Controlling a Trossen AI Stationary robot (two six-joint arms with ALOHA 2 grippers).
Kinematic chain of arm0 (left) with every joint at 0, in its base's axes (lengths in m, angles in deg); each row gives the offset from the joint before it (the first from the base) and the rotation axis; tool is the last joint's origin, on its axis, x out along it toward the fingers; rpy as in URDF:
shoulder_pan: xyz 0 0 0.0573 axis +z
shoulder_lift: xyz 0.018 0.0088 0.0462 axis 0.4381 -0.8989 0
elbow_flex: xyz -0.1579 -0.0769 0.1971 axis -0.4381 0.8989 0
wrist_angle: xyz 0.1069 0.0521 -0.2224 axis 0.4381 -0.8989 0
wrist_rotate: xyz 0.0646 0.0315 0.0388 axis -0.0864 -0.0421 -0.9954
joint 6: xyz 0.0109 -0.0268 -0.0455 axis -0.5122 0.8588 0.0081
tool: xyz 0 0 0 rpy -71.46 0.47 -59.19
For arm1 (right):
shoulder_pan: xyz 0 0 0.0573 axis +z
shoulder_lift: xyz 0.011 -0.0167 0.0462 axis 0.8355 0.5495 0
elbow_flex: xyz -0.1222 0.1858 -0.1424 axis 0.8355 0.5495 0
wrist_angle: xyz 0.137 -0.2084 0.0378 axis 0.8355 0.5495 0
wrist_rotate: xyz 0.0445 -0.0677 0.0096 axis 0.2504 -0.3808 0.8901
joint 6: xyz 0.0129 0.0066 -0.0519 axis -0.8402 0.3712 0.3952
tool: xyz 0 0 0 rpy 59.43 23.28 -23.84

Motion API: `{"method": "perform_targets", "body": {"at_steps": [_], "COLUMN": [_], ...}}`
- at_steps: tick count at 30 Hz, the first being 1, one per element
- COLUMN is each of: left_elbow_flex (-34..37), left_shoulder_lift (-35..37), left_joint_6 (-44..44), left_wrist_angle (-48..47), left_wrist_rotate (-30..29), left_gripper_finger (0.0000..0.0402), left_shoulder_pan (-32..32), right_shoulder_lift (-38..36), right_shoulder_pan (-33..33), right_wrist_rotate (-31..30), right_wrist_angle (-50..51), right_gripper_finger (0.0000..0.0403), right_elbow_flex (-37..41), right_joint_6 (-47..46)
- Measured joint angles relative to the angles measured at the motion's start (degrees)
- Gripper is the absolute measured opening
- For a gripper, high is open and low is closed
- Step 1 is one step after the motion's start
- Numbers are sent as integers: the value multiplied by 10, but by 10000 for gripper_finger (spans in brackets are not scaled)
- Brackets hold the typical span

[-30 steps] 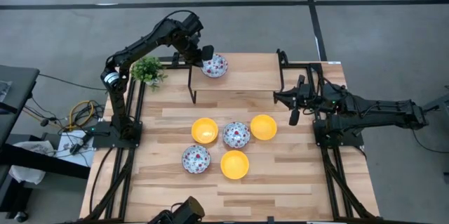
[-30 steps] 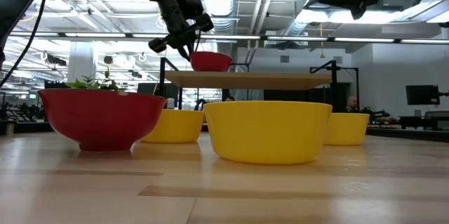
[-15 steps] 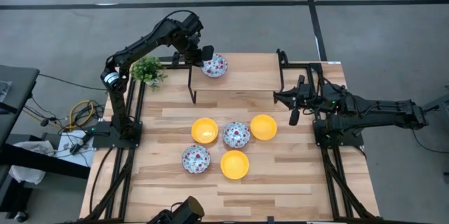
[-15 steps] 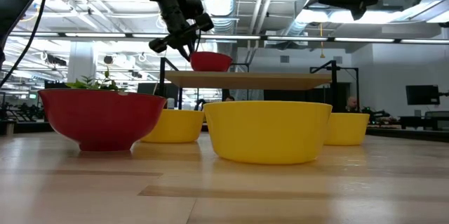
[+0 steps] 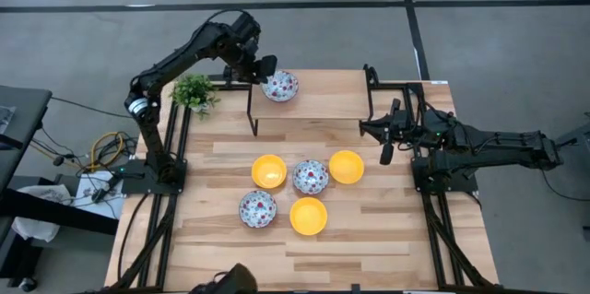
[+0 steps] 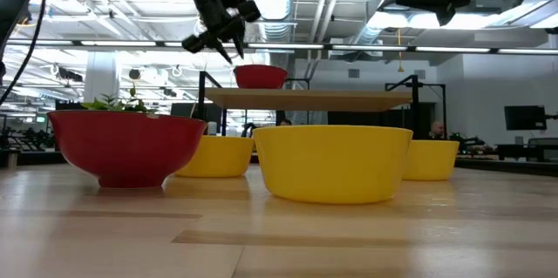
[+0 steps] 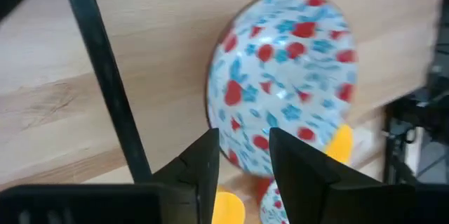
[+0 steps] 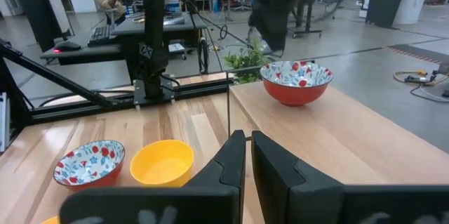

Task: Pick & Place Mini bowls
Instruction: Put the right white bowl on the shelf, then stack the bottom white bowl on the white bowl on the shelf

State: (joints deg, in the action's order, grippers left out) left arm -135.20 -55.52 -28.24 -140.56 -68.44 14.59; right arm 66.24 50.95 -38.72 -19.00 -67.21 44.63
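Note:
A white floral mini bowl (image 5: 279,86) sits upright on its base on the raised wooden shelf (image 5: 327,100) at the table's far side. It shows red from outside in the low view (image 6: 260,76). My left gripper (image 5: 263,66) is open and hovers just above and to the left of that bowl (image 7: 280,83), touching nothing. The other bowls rest on the tabletop: three yellow (image 5: 269,170) (image 5: 346,166) (image 5: 308,216) and two floral (image 5: 311,177) (image 5: 257,208). My right gripper (image 5: 387,149) waits shut by the table's right edge (image 8: 248,155).
A small green potted plant (image 5: 194,91) stands on the table's far left corner, close to the left arm. The shelf's black legs (image 5: 251,114) stand near the bowl. The shelf's right part and the near part of the tabletop hold nothing.
My left gripper has risen off the floral bowl's rim and drawn back a little toward the far left. The bowl stays on the shelf where it was.

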Motion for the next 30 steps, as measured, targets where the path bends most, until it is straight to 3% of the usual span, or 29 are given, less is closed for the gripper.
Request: {"method": "perform_targets", "body": {"at_steps": [7,13,17,22,30], "left_elbow_flex": [0,39,113,245,447], "left_shoulder_lift": [102,213,282,346,352], "left_joint_6": [-43,-106,-99,-2,106], "left_wrist_angle": [0,1,2,4,18], "left_wrist_rotate": [-2,-45,-120,-191,-171], "left_gripper_finger": [121,121,121,120,117], "left_shoulder_pan": [-27,-142,-247,-367,-448], "right_shoulder_lift": [0,0,0,0,0], "right_shoulder_pan": [0,0,0,1,0], "right_wrist_rotate": [0,0,0,0,0], "right_wrist_angle": [0,2,2,12,21], "right_gripper_finger": [17,17,17,17,17], "right_elbow_flex": [0,0,0,0,0], "right_joint_6": [-1,-8,-15,-28,-41]}}
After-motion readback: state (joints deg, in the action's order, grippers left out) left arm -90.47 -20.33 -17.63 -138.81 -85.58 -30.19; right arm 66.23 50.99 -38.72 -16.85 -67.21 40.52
